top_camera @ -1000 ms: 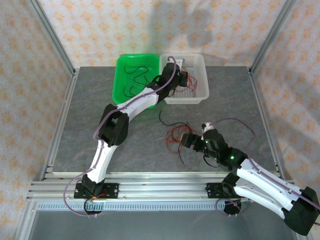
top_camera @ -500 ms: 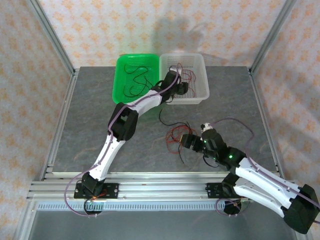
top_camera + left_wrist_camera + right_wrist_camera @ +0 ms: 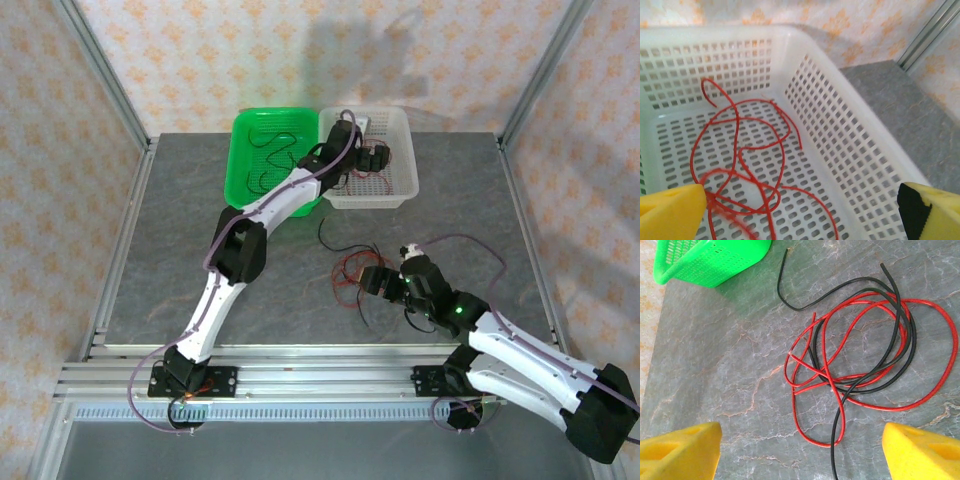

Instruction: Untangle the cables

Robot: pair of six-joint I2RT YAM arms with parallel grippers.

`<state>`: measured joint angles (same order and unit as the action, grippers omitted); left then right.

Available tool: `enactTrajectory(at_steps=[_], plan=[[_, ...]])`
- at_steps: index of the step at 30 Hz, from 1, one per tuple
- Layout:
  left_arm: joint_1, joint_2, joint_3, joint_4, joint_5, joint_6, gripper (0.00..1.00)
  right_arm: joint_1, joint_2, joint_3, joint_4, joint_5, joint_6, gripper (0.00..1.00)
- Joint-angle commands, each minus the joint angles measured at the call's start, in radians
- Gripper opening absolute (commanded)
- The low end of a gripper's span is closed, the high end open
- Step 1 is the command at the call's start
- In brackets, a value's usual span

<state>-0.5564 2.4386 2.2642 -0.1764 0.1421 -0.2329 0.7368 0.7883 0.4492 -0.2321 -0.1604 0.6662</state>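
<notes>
hanging over the white basket (image 3: 840,150), the left gripper (image 3: 800,210) gapes wide and empty above a loose red cable (image 3: 740,155); the right gripper (image 3: 800,450), also spread wide and empty, hovers over the tangle of red and black cables (image 3: 860,382). the table (image 3: 180,250) is grey marbled, the walls orange-patterned wallpaper (image 3: 200,50). the left arm stretches far out beside the green basket (image 3: 240,150), and the right arm bends low toward the middle.

Left arm: stretched far forward, elbow raised.
Left gripper (image 3: 800,211): jaws wide apart, holding nothing.
Right arm: low, bent, reaching inward.
Right gripper (image 3: 800,449): jaws spread, empty, apparently angled downward.
</notes>
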Motion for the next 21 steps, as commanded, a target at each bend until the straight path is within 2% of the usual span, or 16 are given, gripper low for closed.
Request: enactTrajectory(at_steps=[1, 6, 10, 15, 21], plan=[[-0.009, -0.08, 0.039, -0.029, -0.019, 0.024, 0.99, 0.007, -0.001, 0.029, -0.022, 0.029, 0.021, 0.83], [-0.014, -0.163, 0.008, -0.031, -0.023, 0.025, 0.99, 0.007, 0.01, 0.019, -0.022, 0.017, 0.029, 0.78], [-0.018, -0.294, -0.075, 0.0, -0.035, 0.021, 0.99, 0.016, 0.057, 0.03, -0.035, 0.012, 0.024, 0.73], [-0.025, -0.486, -0.225, 0.008, -0.09, 0.007, 0.99, 0.052, 0.147, 0.061, -0.015, 0.037, 0.017, 0.66], [-0.031, -0.726, -0.496, 0.021, -0.126, -0.034, 0.99, 0.064, 0.295, 0.136, 0.011, 0.099, -0.009, 0.59]])
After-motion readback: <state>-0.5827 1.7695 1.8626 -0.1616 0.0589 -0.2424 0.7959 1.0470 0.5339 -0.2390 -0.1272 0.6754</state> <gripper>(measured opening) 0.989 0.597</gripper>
